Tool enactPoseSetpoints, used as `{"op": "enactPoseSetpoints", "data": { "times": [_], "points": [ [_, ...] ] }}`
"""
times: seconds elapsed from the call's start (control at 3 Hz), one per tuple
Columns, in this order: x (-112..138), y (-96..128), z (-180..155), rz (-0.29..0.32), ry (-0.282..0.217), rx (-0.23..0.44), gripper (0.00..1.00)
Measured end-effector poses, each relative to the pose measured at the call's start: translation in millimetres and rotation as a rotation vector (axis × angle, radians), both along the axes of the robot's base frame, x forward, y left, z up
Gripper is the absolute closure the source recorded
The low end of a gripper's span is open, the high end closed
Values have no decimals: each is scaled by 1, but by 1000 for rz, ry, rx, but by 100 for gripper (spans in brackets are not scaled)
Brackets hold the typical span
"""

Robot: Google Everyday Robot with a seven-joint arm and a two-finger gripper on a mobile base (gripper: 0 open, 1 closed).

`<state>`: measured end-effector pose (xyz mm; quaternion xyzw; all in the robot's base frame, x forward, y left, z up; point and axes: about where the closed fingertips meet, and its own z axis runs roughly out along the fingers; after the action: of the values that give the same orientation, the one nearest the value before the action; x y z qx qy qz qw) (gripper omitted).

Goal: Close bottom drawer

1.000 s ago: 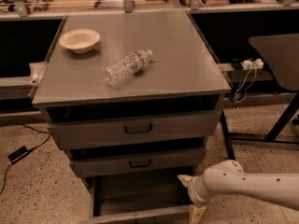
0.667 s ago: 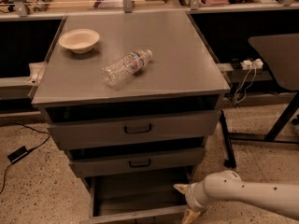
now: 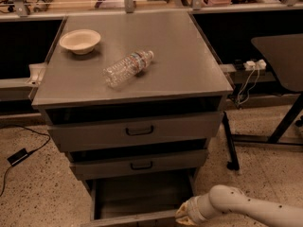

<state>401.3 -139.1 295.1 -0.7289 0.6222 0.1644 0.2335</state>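
The grey cabinet has three drawers. The bottom drawer (image 3: pixel 137 197) stands pulled far out at the bottom of the view; its open tray shows and its front panel (image 3: pixel 132 219) is at the frame's lower edge, handle out of view. My gripper (image 3: pixel 187 215) on the white arm (image 3: pixel 246 208) is at the right end of that front panel, low at the frame's edge. The top drawer (image 3: pixel 137 131) and middle drawer (image 3: pixel 137 164) stand slightly out.
On the cabinet top (image 3: pixel 189 74) lie a clear plastic bottle (image 3: pixel 127 68) on its side and a white bowl (image 3: pixel 79 40). A dark table with a leg (image 3: pixel 284 122) stands at right. A cable and adapter (image 3: pixel 19 156) lie on the floor at left.
My arm and gripper have moved left and down, from beside the drawer's right side to the right end of its front panel. The drawers have not visibly moved.
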Motion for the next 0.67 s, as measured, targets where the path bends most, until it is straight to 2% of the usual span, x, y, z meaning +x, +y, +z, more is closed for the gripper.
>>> {"op": "enactPoseSetpoints", "data": {
  "times": [0.33, 0.67],
  "points": [
    [-13, 8, -27, 14, 46, 21, 89],
    [-15, 10, -29, 16, 50, 23, 100]
  ]
}}
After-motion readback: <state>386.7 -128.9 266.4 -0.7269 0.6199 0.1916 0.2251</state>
